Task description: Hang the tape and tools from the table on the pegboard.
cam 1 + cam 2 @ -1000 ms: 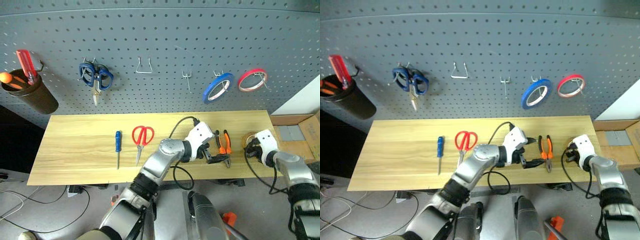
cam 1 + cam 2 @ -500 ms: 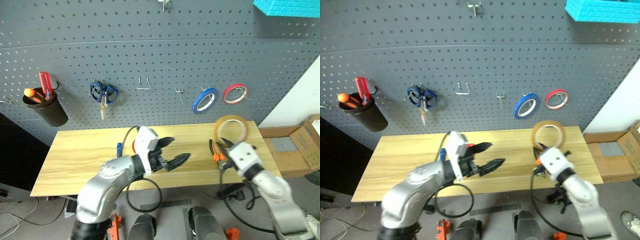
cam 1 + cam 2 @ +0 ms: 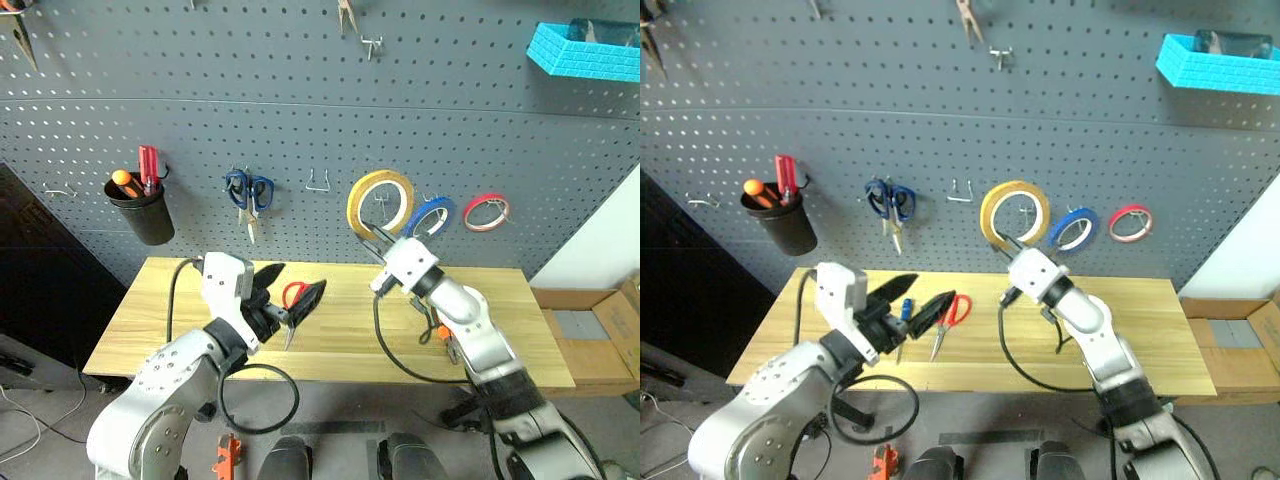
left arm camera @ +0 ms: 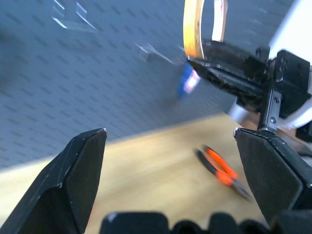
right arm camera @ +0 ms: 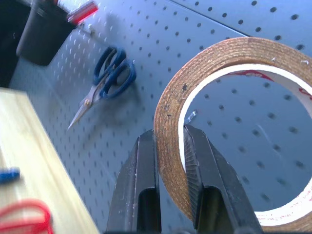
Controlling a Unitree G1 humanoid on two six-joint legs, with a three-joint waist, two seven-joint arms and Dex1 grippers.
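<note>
tape (image 3: 380, 203) lifted off table, rim pinched between right fingers (image 5: 146, 195).

The right arm reaches up and forward, its white wrist raised above the desk (image 3: 480, 300) toward the pegboard (image 3: 300, 130). The right claw (image 3: 372, 232) points slightly upward, its two black fingers (image 5: 146, 185) clamped on the rim of the tape (image 3: 380, 203), one inside the ring and one outside. The left arm is bent low, with the left claw (image 3: 290, 290) level over the desk, fingers spread wide and empty
</note>
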